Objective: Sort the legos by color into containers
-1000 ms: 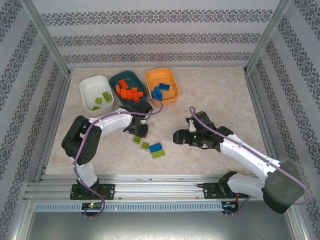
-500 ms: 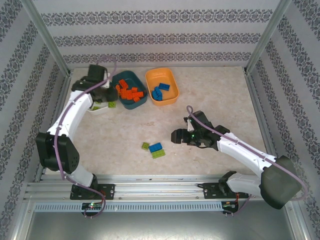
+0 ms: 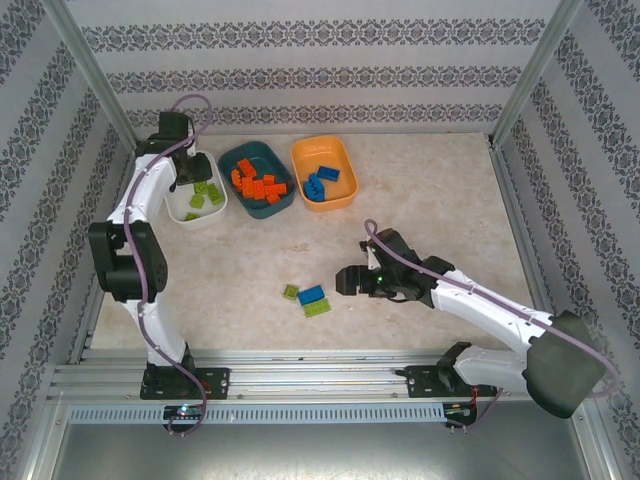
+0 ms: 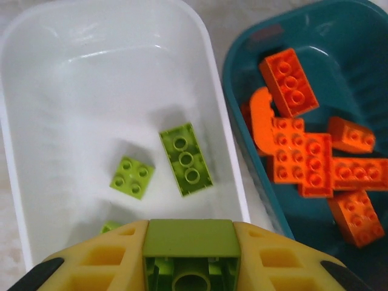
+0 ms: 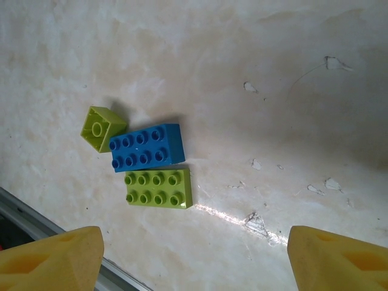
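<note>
Squeezing a lime green plastic brick (image 4: 191, 242), the left jaws hang over the white plastic tub (image 4: 73, 79). The right jaws stand wide apart above a blue studded brick (image 5: 147, 147) lying on the pale counter (image 5: 273, 73).

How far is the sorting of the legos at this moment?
Mostly done: orange bricks lie in the teal tub, blue bricks in the orange tub, lime bricks in the white tub. In hand: the left arm's jaws hold a lime brick over the white tub. Left: a blue brick, a large lime brick and a small lime brick on the table, below the right arm's open jaws.
</note>
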